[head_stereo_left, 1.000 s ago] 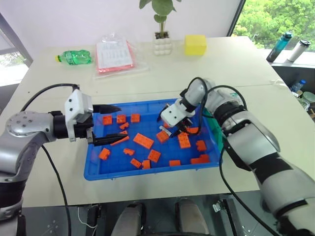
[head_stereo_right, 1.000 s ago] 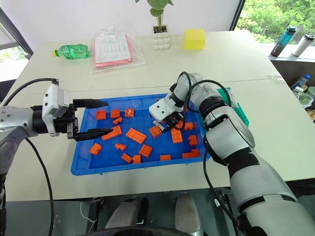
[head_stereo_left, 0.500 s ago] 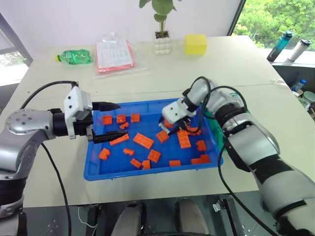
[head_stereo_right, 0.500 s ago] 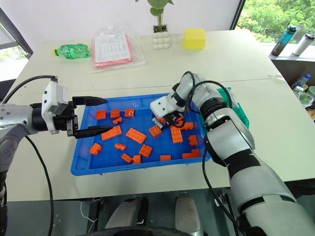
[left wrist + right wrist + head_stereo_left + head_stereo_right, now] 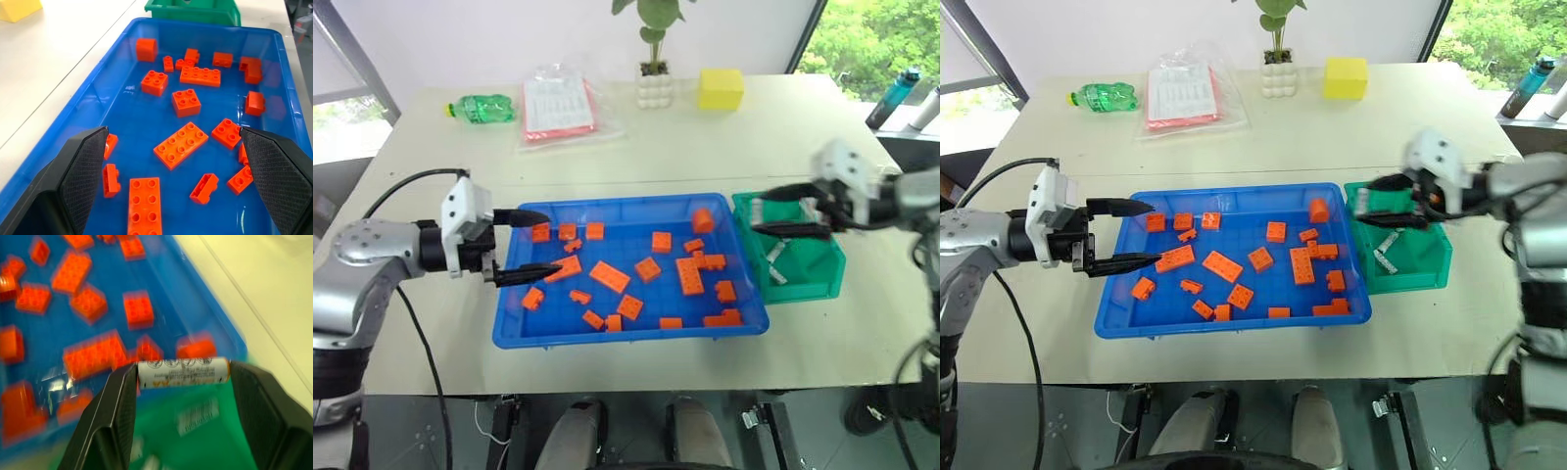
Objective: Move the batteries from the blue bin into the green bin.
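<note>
The blue bin (image 5: 626, 339) sits mid-table with several orange bricks (image 5: 609, 277) scattered in it; I see no batteries among them. My right gripper (image 5: 781, 214) hovers over the green bin (image 5: 824, 281), which stands just right of the blue bin. It is shut on a battery (image 5: 183, 372), a silver-grey cylinder held end to end between the fingers. Two more batteries (image 5: 1386, 244) lie on the green bin's floor. My left gripper (image 5: 536, 244) hangs open over the blue bin's left edge, holding nothing.
At the far side of the table lie a green bottle (image 5: 484, 108), a clear bag of papers (image 5: 558, 104), a white plant pot (image 5: 654, 90) and a yellow block (image 5: 721, 88). Two drink bottles (image 5: 899, 90) stand beyond the table's right corner.
My right gripper swung right and up, out of the blue bin to over the green bin, carrying a battery. The camera view shifted. The left gripper stayed put.
</note>
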Robot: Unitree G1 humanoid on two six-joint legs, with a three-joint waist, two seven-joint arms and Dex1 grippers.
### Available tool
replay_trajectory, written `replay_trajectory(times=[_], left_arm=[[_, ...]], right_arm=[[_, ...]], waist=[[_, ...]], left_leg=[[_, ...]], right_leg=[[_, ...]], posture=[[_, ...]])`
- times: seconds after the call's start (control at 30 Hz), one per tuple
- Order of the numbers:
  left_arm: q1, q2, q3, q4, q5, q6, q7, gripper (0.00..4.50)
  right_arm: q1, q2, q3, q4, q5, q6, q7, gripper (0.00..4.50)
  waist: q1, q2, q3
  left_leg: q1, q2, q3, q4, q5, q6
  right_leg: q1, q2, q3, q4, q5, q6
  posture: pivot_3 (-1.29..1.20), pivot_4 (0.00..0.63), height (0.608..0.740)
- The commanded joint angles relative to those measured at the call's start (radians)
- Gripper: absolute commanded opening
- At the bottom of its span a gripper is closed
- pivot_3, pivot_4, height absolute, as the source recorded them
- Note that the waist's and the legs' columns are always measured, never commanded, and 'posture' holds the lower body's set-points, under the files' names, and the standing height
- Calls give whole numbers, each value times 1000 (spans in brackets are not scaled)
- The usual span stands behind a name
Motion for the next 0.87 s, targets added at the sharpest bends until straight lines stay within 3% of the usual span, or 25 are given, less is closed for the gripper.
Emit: replay_trajectory(times=[0.03, 0.1, 0.23, 0.27, 0.4, 0.7, 0.87], left_arm=[[-38, 11, 4, 30, 13, -25, -20, 4500], [-45, 8, 1, 37, 17, -27, -24, 4500], [-58, 0, -5, 43, 23, -25, -27, 4500], [-58, -1, -5, 42, 24, -25, -28, 4500], [-49, -4, 16, 28, 9, -7, -14, 4500], [56, 123, 179, 70, -54, 50, -82, 4500], [53, 128, 196, 111, -39, 22, -74, 4500]], right_arm=[[68, -22, -72, -59, 32, 25, -71, 2261], [86, -28, -78, -67, 48, 36, -95, 2261], [134, -33, -66, -57, 41, 4, -143, 4285], [137, -34, -62, -55, 41, -2, -152, 4444], [126, -49, -75, -26, 69, -12, -153, 4444], [298, -233, -265, 205, 206, -85, 145, 4444], [299, -228, -253, 285, 203, -125, 124, 4444]], waist=[[-4, 0, 0], [-6, 0, 0], [-2, 0, 0], [-1, 0, 0], [1, 0, 0], [-1, 0, 0], [-1, 0, 0]], left_leg=[[1, 0, 1, 0, 0, 0], [1, 1, 2, 0, 0, 0], [1, 1, 2, -1, 0, 0], [1, 1, 2, -1, 0, 0], [1, 0, 2, 0, 0, 0], [2, 1, 1, -1, 0, 0], [4, 1, 3, -1, 0, 0]], right_leg=[[0, 0, 0, 0, 0, 0], [0, 0, 0, 0, 0, 0], [0, 0, 0, 1, 0, 0], [0, 0, 0, 1, 0, 0], [1, 0, 0, 0, 0, 0], [2, 0, 0, -1, 0, 0], [4, 0, 0, -2, 0, 0]], posture=[[0, 150, 726], [0, 150, 726], [0, 150, 726], [0, 150, 726], [0, 150, 726], [0, 150, 726], [0, 150, 726]])
